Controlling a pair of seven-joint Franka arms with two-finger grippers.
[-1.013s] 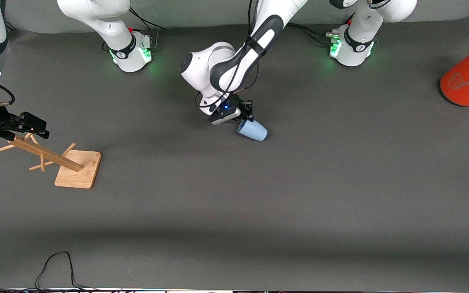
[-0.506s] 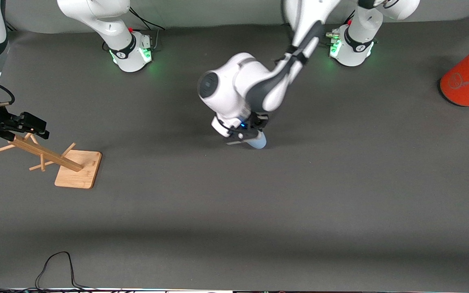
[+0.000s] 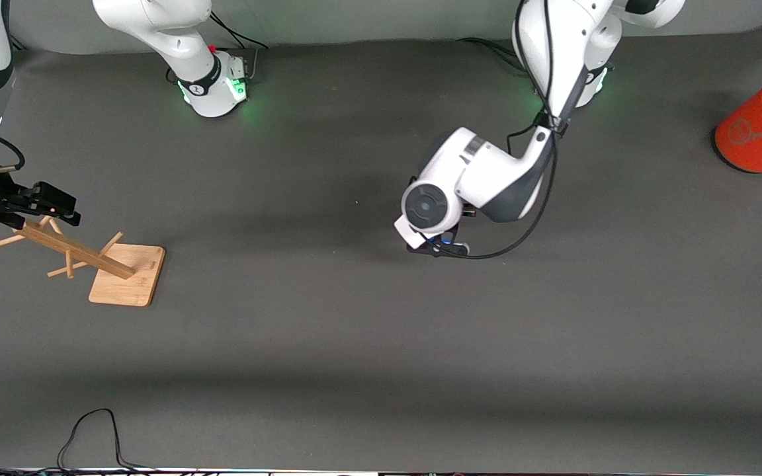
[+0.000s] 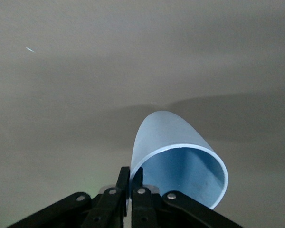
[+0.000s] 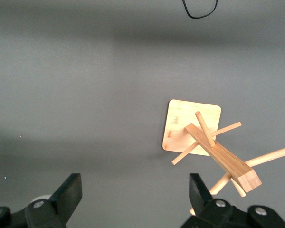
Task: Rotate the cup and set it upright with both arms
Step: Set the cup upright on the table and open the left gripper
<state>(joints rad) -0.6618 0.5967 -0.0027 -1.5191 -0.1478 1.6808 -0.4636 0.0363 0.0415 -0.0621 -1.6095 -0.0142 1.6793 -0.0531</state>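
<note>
Small pale-blue plastic cup (image 4: 180, 161): rim pinched by left gripper (image 4: 129, 178) jaws, over tabletop (image 3: 381, 344) middle. Right gripper (image 5: 133, 194) waits, jaws spread, over wooden peg rack (image 5: 204, 137).

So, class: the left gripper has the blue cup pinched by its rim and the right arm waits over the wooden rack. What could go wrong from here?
1. The left gripper is shut on only a thin edge of the cup, so the cup may swivel or slip out as it turns.
2. The right gripper hangs open over the wooden rack, away from the cup; reaching in, it might clip a peg.
</note>
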